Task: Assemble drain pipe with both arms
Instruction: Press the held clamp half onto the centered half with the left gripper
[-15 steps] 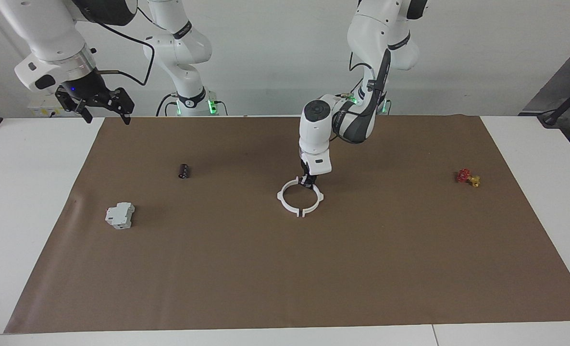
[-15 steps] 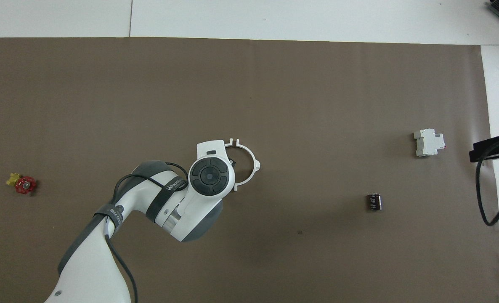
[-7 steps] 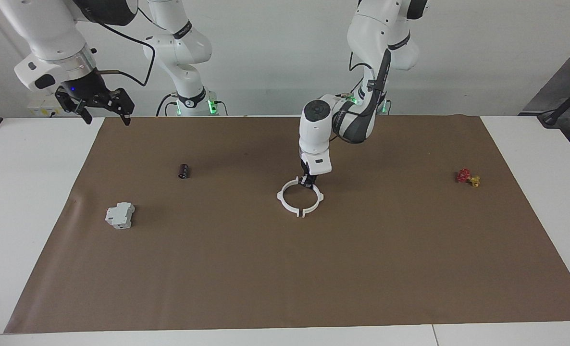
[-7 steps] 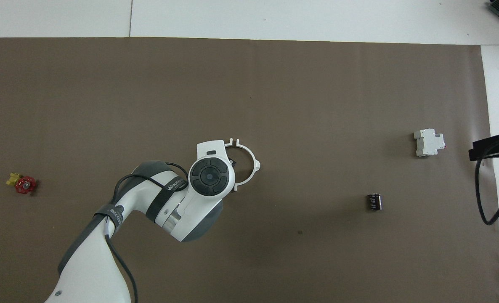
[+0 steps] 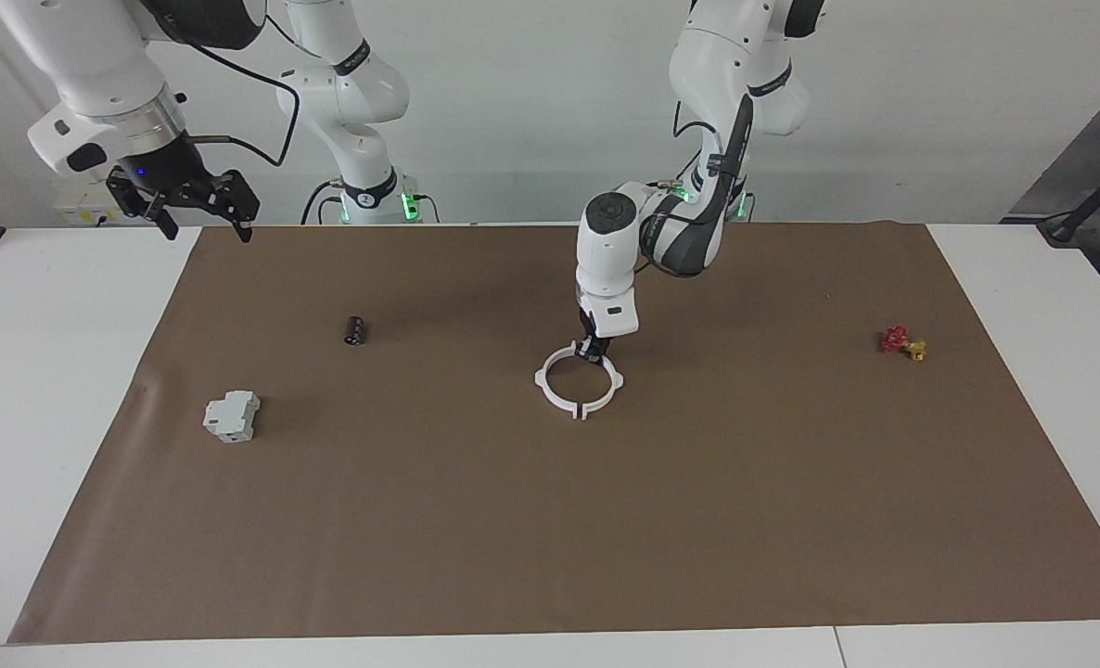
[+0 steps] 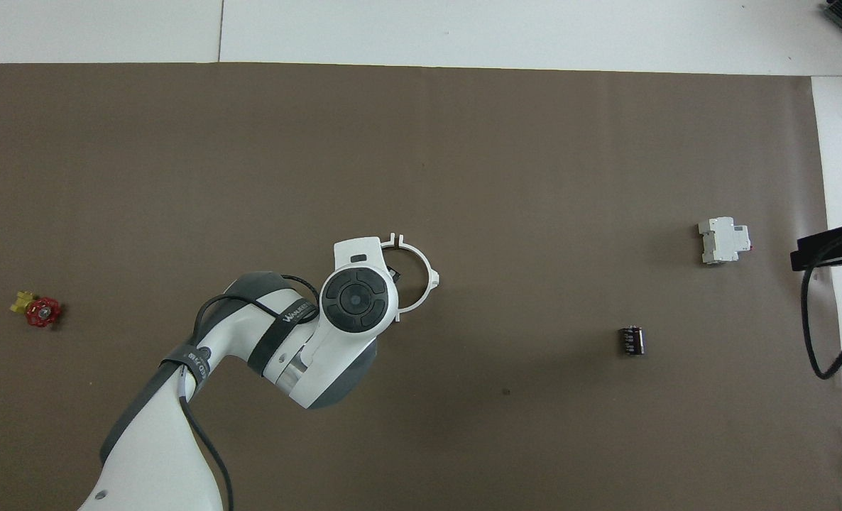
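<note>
ring [image 5: 579, 382] of two white half-circle pieces, flat on brown mat [image 5: 550, 520] near the table's middle, tabs pointing outward, a narrow slit between the halves at the edge farthest from the robots. left gripper [image 5: 593, 350] down at the ring's edge nearest the robots, fingertips pinched together on the rim there, wrist standing upright above it. in the overhead view, mostly hidden under the left arm's round white wrist housing, only a dark bit of finger [image 6: 392, 272] showing inside the ring [image 6: 427, 273]. right gripper [image 5: 199, 211] raised high over the middle of the mat's edge at the right arm's end of the table, fingers spread wide, holding nothing, waiting. grey-white block [image 5: 232, 416] on the mat toward the right arm's end, farther from the robots than the ring. small dark cylinder [image 5: 355, 330] lying between block and ring, nearer to the robots than both. red-and-yellow valve [image 5: 902, 342] toward the left arm's end, well apart from the ring. white table [image 5: 49, 371] showing past the mat's edges.
</note>
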Robot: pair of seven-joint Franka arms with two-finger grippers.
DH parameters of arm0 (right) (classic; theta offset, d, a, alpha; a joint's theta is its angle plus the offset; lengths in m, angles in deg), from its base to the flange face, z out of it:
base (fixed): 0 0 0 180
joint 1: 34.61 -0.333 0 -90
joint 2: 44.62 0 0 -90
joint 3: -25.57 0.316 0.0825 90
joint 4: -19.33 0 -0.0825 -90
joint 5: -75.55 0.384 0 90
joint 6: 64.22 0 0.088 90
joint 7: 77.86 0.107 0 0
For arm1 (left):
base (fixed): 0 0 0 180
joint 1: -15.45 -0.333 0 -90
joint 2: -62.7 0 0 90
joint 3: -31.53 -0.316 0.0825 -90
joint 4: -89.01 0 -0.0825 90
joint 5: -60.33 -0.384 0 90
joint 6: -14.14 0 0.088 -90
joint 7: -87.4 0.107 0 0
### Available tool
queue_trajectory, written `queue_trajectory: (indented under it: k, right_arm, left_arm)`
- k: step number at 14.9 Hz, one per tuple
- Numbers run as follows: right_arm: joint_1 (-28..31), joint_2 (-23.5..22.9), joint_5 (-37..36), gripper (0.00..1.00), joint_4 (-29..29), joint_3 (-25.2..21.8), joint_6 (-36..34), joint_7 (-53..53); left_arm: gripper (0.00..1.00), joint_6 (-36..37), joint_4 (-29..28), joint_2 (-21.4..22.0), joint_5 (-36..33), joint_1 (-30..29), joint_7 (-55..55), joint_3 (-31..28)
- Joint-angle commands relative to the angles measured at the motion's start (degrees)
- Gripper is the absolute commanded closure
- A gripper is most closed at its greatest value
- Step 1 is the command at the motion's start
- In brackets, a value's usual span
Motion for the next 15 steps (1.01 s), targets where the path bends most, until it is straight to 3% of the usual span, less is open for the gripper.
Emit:
queue_trajectory:
  k: [1, 11, 14, 15]
  right_arm:
    - [0.6, 0.5, 1.2, 0.00, -0.4, 0.4, 1.2, -0.6]
    - [0.6, 0.5, 1.2, 0.00, -0.4, 0.4, 1.3, -0.6]
    - [0.6, 0.4, 1.2, 0.00, -0.4, 0.4, 2.5, -0.6]
    - [0.7, 0.4, 1.2, 0.00, -0.4, 0.4, 2.6, -0.7]
  left_arm:
    - [1.00, -1.4, -0.3, -0.1, -1.1, 1.3, -1.0, -0.8]
    - [0.98, -1.4, -0.5, -0.1, -1.4, 1.3, -0.6, -0.8]
    - [0.37, -1.4, -0.5, -0.1, -1.4, 1.2, -0.5, -0.8]
    - [0.11, -1.4, -0.6, -0.1, -1.4, 1.2, -0.5, -0.8]
